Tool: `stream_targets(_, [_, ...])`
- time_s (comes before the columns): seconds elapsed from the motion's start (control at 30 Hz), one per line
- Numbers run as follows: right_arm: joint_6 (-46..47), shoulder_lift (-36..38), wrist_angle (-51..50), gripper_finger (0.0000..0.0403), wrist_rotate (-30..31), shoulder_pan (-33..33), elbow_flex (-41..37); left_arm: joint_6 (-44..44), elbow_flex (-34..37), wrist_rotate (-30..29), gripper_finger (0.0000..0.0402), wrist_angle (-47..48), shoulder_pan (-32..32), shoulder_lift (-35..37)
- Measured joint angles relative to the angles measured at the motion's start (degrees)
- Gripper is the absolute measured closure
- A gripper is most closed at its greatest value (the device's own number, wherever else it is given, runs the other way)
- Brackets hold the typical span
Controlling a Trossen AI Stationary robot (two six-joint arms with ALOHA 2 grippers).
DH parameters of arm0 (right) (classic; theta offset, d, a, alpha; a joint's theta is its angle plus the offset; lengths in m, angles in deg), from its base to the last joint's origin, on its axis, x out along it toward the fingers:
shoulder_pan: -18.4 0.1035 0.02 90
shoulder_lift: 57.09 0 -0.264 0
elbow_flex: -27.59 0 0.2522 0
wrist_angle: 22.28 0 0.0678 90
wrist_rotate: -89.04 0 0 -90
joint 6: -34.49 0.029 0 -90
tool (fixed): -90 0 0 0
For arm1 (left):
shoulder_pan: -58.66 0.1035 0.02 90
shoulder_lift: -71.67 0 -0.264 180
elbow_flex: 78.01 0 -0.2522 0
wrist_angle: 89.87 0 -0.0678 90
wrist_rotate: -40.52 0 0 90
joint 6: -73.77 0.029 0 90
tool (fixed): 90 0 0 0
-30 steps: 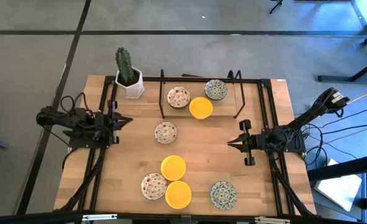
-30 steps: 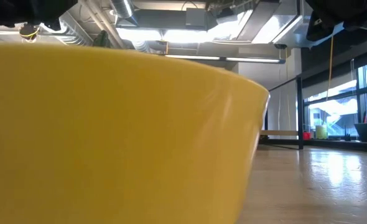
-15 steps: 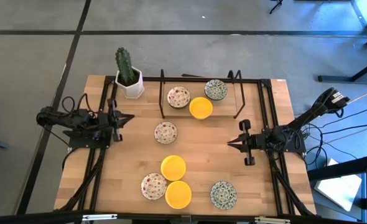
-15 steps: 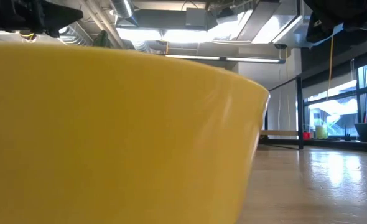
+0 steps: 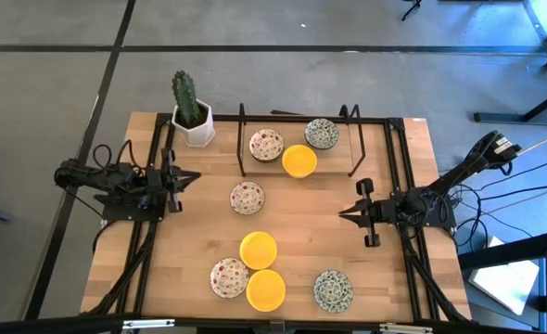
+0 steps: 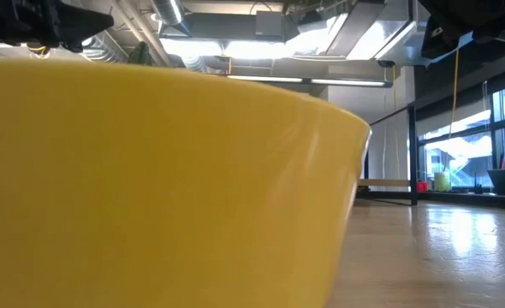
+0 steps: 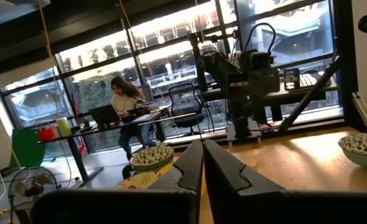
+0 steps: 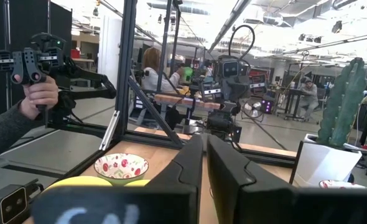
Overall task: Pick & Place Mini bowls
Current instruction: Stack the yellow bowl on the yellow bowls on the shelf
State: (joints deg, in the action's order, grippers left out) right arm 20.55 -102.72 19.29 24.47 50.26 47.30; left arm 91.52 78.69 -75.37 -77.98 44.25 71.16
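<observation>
1. Mini bowls [image 5: 258, 249] sit in two bunches: four low in the frame's middle, more up top by the black rack [image 5: 298, 141].
2. Left gripper [image 5: 188, 178] waits at middle left, fingers pressed together, holding nothing.
3. Right gripper [image 5: 346, 212] waits at middle right, pinched closed and empty.
4. Good plan, I think: open wide first, then come down on a bowl's rim.

Robotics lab: a person [image 7: 126, 109] at desk (other rigs nearby).
</observation>
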Motion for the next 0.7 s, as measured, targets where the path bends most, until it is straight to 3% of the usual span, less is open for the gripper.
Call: stream_targets(0.7, [0.0, 0.0, -0.5, 0.0377, 0.0, 0.0, 0.0, 0.0, 0.0, 0.0, 0.0395, 0.6, 0.0, 0.0])
